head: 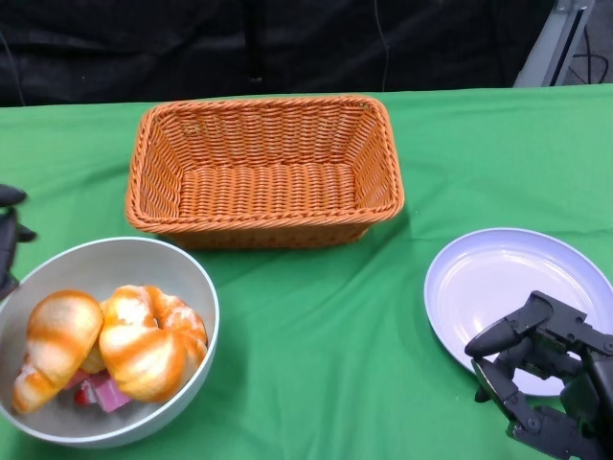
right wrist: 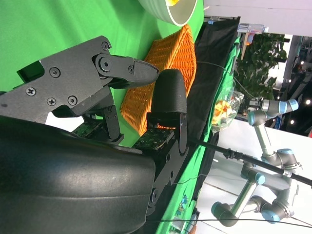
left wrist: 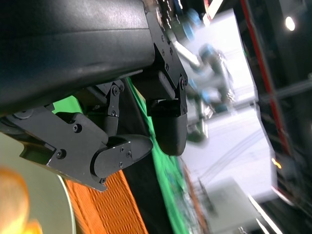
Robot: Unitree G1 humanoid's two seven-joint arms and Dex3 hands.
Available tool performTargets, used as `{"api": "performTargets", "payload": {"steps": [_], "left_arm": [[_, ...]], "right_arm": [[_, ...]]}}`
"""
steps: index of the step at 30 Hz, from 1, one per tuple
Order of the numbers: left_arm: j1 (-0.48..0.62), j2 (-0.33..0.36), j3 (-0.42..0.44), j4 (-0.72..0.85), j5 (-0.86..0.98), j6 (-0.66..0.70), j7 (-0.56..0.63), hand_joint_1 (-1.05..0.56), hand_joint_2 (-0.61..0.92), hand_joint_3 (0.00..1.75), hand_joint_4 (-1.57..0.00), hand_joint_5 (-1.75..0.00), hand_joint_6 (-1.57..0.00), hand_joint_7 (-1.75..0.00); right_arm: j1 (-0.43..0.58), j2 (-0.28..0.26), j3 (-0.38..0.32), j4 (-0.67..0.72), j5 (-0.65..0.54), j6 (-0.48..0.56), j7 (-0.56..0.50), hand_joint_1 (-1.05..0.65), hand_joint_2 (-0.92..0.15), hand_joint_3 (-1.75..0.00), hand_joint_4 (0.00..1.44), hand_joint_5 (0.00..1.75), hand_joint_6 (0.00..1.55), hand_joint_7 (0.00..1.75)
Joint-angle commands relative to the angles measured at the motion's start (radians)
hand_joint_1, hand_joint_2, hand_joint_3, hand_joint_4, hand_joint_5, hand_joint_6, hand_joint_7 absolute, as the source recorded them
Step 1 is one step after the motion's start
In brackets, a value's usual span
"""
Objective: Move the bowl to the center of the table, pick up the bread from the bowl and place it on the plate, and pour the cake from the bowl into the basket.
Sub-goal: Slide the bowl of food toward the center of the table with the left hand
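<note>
Green cloth covers the worktop point(head: 316, 326), and the grey bowl point(head: 182, 278) sits at its near left corner, not at the center, so you are at the first step: the bowl has yet to be moved. Inside it lie two glazed pieces of bread point(head: 144, 340), with a pink-wrapped cake point(head: 103, 393) tucked under them.

Your left hand point(head: 8, 240) shows only as a sliver just beyond the bowl's left rim, apart from it. Its fingers point(left wrist: 168, 126) are spread with nothing between them. Your right hand point(head: 551, 379) hangs over the near edge of the plate point(head: 479, 278), its fingers point(right wrist: 168, 97) closed and holding nothing.

Your next move, as I judge it, calls for the left fingers to close on the bowl's rim and slide or carry it to the bare cloth in front of the basket point(head: 263, 172), keeping it level so the bread stays in.

The head view gives you the whole layout; the left wrist view adds how close the bowl rim lies to the fingers. The right wrist view shows basket and bowl well beyond the right fingers, plus other robot arms point(right wrist: 263, 161) off the worktop.
</note>
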Motion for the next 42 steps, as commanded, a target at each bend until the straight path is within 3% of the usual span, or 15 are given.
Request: {"api": "performTargets", "payload": {"steps": [1, 5, 6, 7, 8, 9, 11, 12, 13, 14, 19, 28, 31, 42], "left_arm": [[-0.013, 0.03, 0.008, 0.024, 0.032, 0.007, 0.061, -0.27, 0.78, 0.68, -0.71, -1.09, -0.82, -0.65], [-0.013, 0.036, -0.002, 0.028, 0.036, 0.004, 0.078, -0.27, 0.79, 0.66, -0.71, -1.09, -0.82, -0.63], [-0.021, 0.064, -0.011, 0.055, 0.075, 0.066, 0.104, -0.27, 0.79, 0.65, -0.71, -1.09, -0.82, -0.63], [-0.028, 0.09, -0.021, 0.077, 0.1, 0.128, 0.113, -0.35, 0.84, 0.55, -0.53, -0.85, -0.72, -0.48], [-0.033, 0.108, -0.028, 0.091, 0.117, 0.172, 0.121, -0.42, 0.89, 0.46, -0.5, -0.49, -0.69, -0.25], [-0.036, 0.118, -0.033, 0.096, 0.125, 0.201, 0.125, -0.45, 0.9, 0.43, -0.51, -0.36, -0.68, -0.16], [-0.036, 0.122, -0.038, 0.091, 0.125, 0.218, 0.128, -0.47, 0.92, 0.4, -0.51, -0.24, -0.68, -0.08], [-0.041, 0.158, -0.058, 0.094, 0.112, 0.293, 0.051, -0.47, 0.92, 0.4, -0.51, -0.22, -0.68, -0.07], [-0.045, 0.191, -0.075, 0.093, 0.097, 0.376, -0.022, -0.58, 0.92, 0.45, -0.3, -0.1, -0.42, -0.03], [-0.05, 0.217, -0.089, 0.09, 0.084, 0.448, -0.08, -0.61, 0.92, 0.47, -0.22, -0.05, -0.31, -0.01], [-0.078, 0.289, -0.138, 0.072, 0.064, 0.692, -0.222, -0.66, 0.92, 0.51, -0.04, 0.0, -0.08, 0.0], [-0.103, 0.317, -0.164, 0.062, 0.046, 0.85, -0.281, -0.66, 0.92, 0.53, 0.0, 0.0, -0.01, 0.0], [-0.128, 0.338, -0.16, 0.018, -0.019, 1.09, -0.348, -0.7, 0.92, 0.53, 0.0, 0.0, 0.0, 0.0], [-0.129, 0.373, -0.168, -0.095, -0.144, 1.44, -0.479, -0.65, 0.92, 0.43, 0.0, 0.0, 0.0, 0.0]], "right_arm": [[0.004, -0.007, -0.006, -0.007, -0.002, -0.007, -0.008, -0.28, -0.72, -0.62, 0.77, 1.48, 0.71, 1.18], [0.004, -0.007, -0.005, -0.007, -0.003, -0.007, -0.009, -0.28, -0.72, -0.61, 0.77, 1.48, 0.71, 1.18], [0.002, -0.005, -0.002, -0.007, -0.003, -0.006, -0.01, -0.28, -0.73, -0.61, 0.77, 1.48, 0.71, 1.18], [0.0, -0.003, 0.0, -0.008, -0.004, -0.004, -0.011, -0.28, -0.73, -0.62, 0.77, 1.49, 0.71, 1.18], [-0.001, -0.001, 0.003, -0.009, -0.006, -0.002, -0.012, -0.27, -0.73, -0.62, 0.77, 1.49, 0.71, 1.18], [-0.001, -0.001, 0.004, -0.01, -0.006, 0.0, -0.013, -0.27, -0.73, -0.62, 0.76, 1.49, 0.71, 1.17], [-0.001, -0.001, 0.005, -0.011, -0.007, 0.0, -0.014, -0.27, -0.72, -0.62, 0.76, 1.49, 0.72, 1.17], [-0.004, -0.001, 0.008, -0.008, -0.005, 0.0, -0.012, -0.27, -0.72, -0.62, 0.76, 1.49, 0.72, 1.17], [-0.006, -0.001, 0.01, -0.006, -0.001, -0.001, -0.008, -0.27, -0.72, -0.62, 0.77, 1.49, 0.72, 1.16], [-0.009, -0.001, 0.013, -0.002, 0.003, -0.004, -0.005, -0.27, -0.72, -0.63, 0.77, 1.49, 0.72, 1.16], [-0.014, 0.002, 0.019, 0.004, 0.006, -0.009, -0.004, -0.27, -0.72, -0.63, 0.77, 1.49, 0.72, 1.15], [-0.016, 0.001, 0.023, 0.006, 0.016, -0.01, -0.001, -0.28, -0.71, -0.64, 0.77, 1.48, 0.72, 1.13], [-0.014, 0.001, 0.026, -0.002, 0.012, -0.004, -0.003, -0.27, -0.71, -0.64, 0.77, 1.48, 0.72, 1.13], [-0.016, 0.002, 0.035, 0.0, 0.007, -0.003, -0.007, -0.24, -0.69, -0.68, 0.77, 1.49, 0.72, 1.14]]}}
